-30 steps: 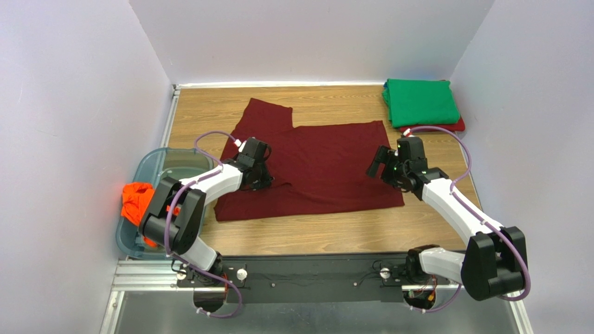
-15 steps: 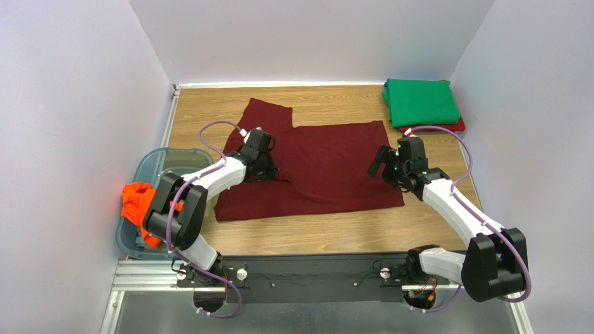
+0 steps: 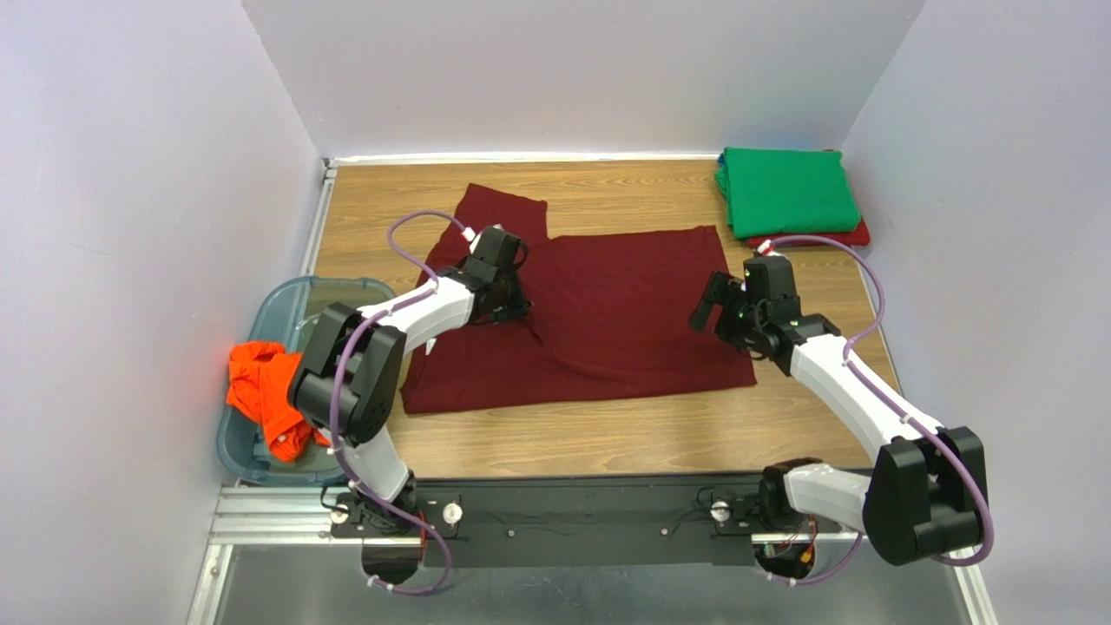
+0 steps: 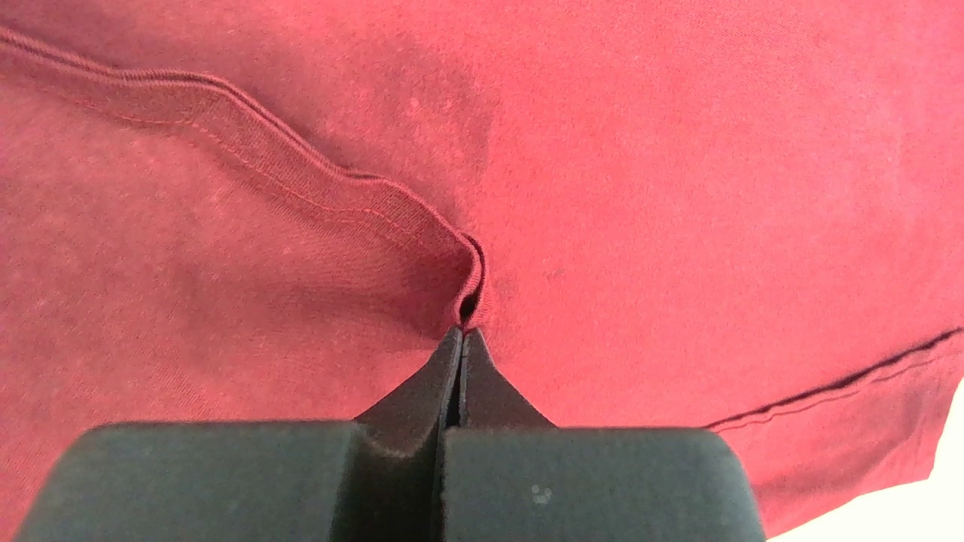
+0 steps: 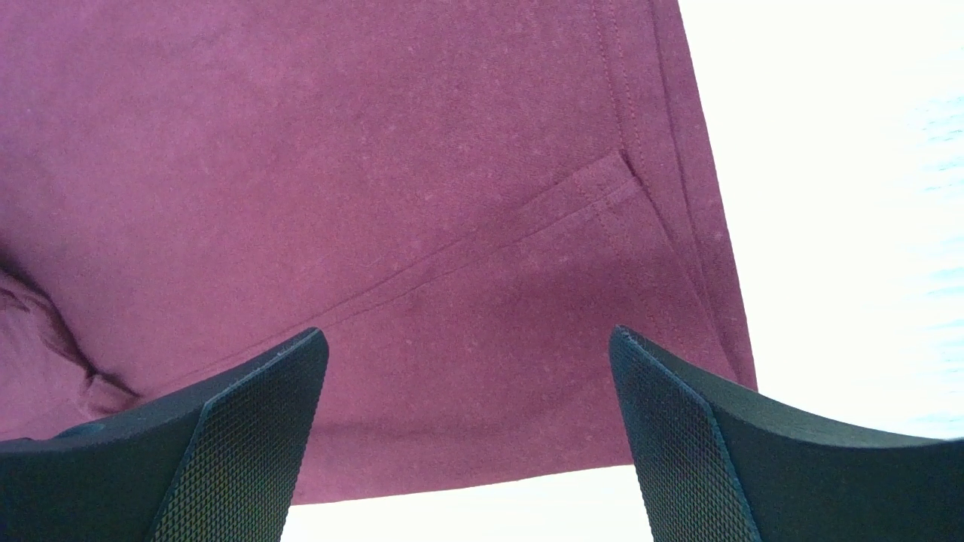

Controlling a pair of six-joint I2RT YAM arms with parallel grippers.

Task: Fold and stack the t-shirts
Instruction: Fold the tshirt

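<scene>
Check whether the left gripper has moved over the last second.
Yes. In the top view the left gripper, shut on a pinch of the maroon shirt, has slid away from the plastic bin, toward the far wall and slightly right.

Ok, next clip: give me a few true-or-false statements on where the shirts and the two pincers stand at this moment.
1. The left pincer is shut on a raised fold of the maroon shirt. True.
2. The right pincer is clamped on the maroon shirt. False: its jaws stand wide open over the shirt's right edge.
3. The green shirt lies folded at the far right corner of the table. True.
4. The orange shirt is stacked on the green shirt. False: it hangs crumpled over the rim of the tub at the left.
</scene>
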